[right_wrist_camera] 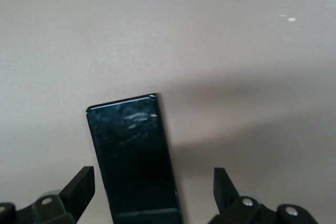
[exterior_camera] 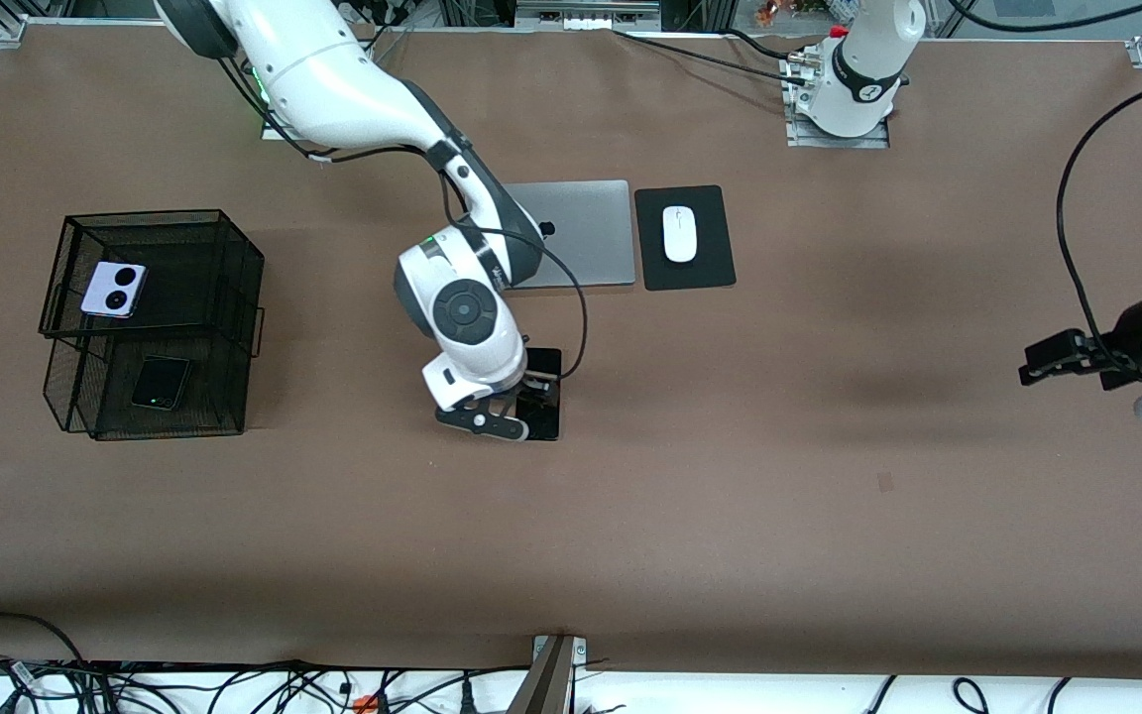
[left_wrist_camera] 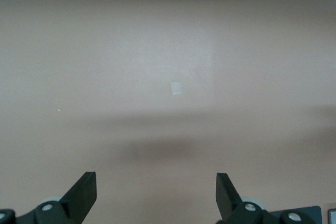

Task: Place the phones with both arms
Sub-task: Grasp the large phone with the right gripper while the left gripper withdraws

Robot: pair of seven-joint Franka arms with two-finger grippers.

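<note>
Brown table (exterior_camera: 730, 496): lilac phone (exterior_camera: 114, 290) and small black phone (exterior_camera: 161, 383) already in mesh basket (exterior_camera: 234, 258). Long black phone (right_wrist_camera: 134, 156) flat mid-table, right gripper (right_wrist_camera: 152, 190) wide over it, ungrasped. Left gripper (left_wrist_camera: 156, 192) wide, waiting.

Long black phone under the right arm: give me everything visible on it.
The long black phone is a slim glossy slab with rounded corners, its glass-like face smudged and catching glare. It lies flat on the bare brown table, nearer to the front camera than the laptop. The right gripper hangs just over it, open, its fingers straddling the phone's width without visibly touching. In the front view the wrist hides much of it. No other object touches it.
</note>
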